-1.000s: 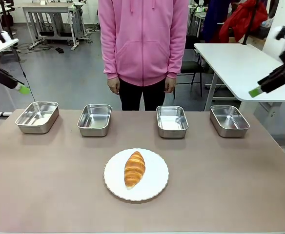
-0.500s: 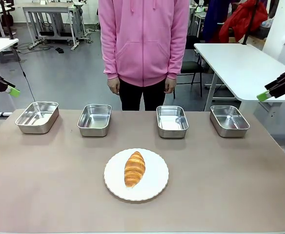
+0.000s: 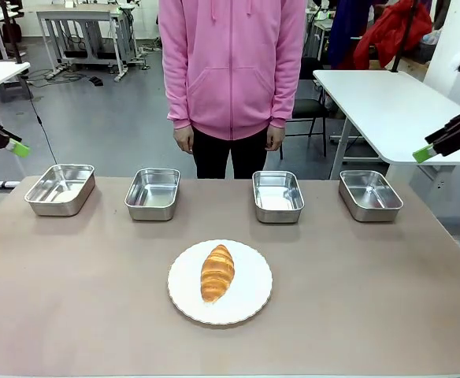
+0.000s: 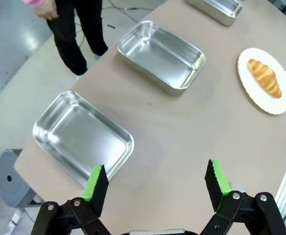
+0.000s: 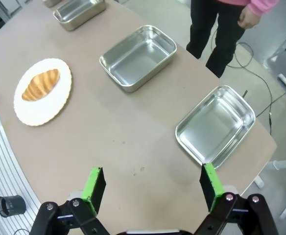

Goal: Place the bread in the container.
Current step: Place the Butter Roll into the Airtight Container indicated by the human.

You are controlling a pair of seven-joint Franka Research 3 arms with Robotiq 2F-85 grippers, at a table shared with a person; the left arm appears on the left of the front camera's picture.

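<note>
Your front camera faces twelve o'clock across the table (image 3: 372, 315). Your wrist cameras look down from high at nine and three, all sharing the bread (image 3: 217, 272).

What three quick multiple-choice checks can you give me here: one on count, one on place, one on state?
1. How many steel pans stand in the far row? A three; B four; C five.
2. Where is the bread? A on the white plate; B in the leftmost pan; C in the rightmost pan.
3. The left fingers are: A shut on the bread; B shut on a pan rim; C apart and empty.
Answers: 1 B, four pans line the far side of the table. 2 A, the roll lies mid-plate, nearer than the pans. 3 C, the left wrist view shows them wide apart with nothing between.
</note>
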